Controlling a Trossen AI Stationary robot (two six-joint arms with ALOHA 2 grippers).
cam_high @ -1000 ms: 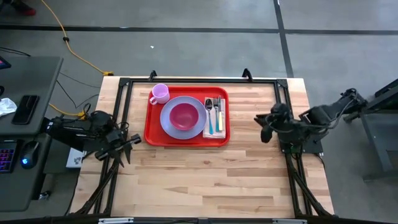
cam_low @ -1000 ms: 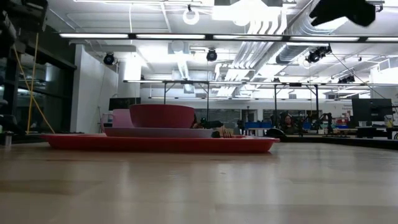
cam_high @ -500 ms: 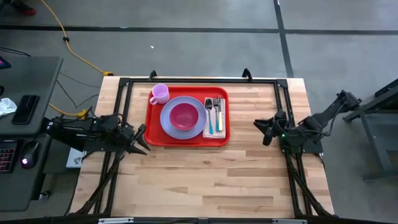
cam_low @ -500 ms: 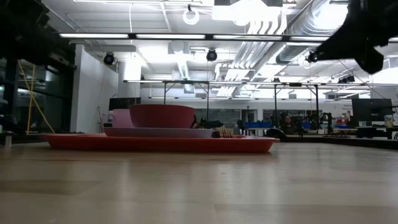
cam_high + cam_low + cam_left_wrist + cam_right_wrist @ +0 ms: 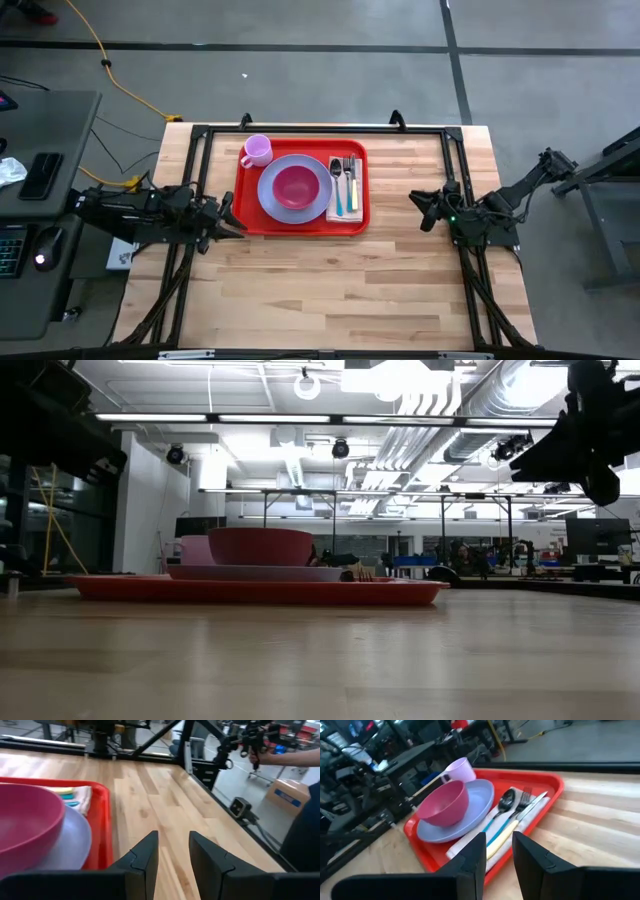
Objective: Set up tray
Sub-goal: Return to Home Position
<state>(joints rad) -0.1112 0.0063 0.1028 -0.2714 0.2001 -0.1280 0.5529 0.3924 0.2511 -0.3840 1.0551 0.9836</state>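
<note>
**Back away without bumping the tray**

The tray (image 5: 300, 229), fully laid, lies just ahead of the left gripper (image 5: 230, 216) and farther ahead of the right gripper (image 5: 426, 208). Each is spread a little, gripping nothing. Best, I judge, to draw both straight back from the rim, the left one lifting first since it is closest.

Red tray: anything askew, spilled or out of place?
Nothing stands out. On the red plastic tray the pink bowl sits centred on the lavender round plate; cutlery lies parallel on the white napkin. Left gripper and right gripper sit open beside it.
</note>
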